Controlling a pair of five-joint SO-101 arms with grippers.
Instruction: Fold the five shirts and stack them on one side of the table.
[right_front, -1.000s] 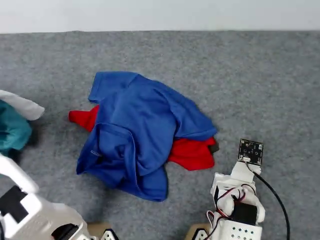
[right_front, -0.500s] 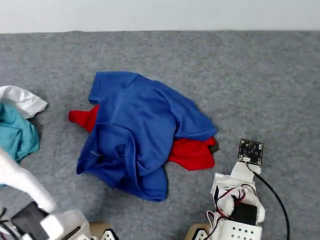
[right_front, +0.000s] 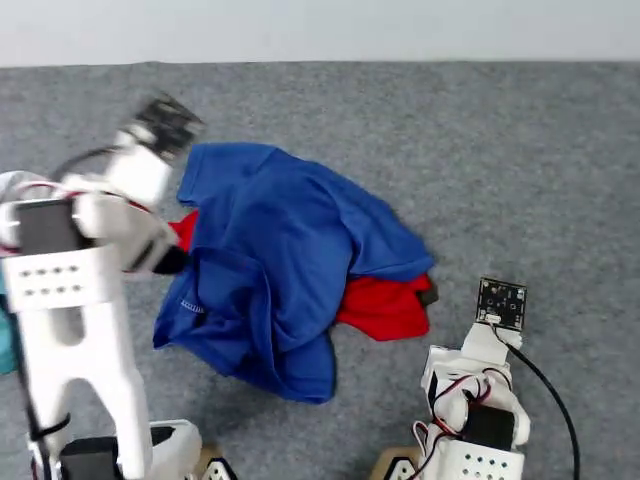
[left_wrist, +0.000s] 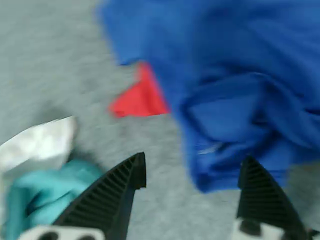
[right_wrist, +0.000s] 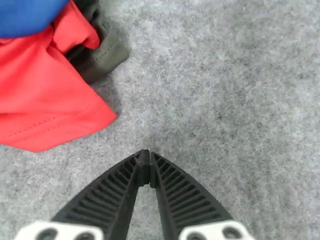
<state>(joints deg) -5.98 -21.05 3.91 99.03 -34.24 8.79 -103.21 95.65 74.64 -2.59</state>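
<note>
A crumpled blue shirt (right_front: 290, 280) lies mid-table on top of a red shirt (right_front: 385, 305). The left arm (right_front: 90, 230) stands over the blue shirt's left edge. In the left wrist view my left gripper (left_wrist: 192, 172) is open and holds nothing, above bare carpet between the blue shirt (left_wrist: 240, 85) and a white shirt (left_wrist: 37, 145) with a teal shirt (left_wrist: 45, 195). A red sleeve (left_wrist: 142, 100) pokes out beside the blue. My right gripper (right_wrist: 146, 157) is shut on nothing, just off the red shirt (right_wrist: 40, 105) and a dark grey cloth (right_wrist: 102, 55).
Grey carpet (right_front: 520, 150) covers the table, with free room at the back and right. The right arm (right_front: 475, 395) sits low at the front right. A pale wall edge (right_front: 320, 30) runs along the back.
The left arm has swung up from the front left corner to the blue shirt's left edge and now covers the white and teal shirts in the high view. The right arm has not moved.
</note>
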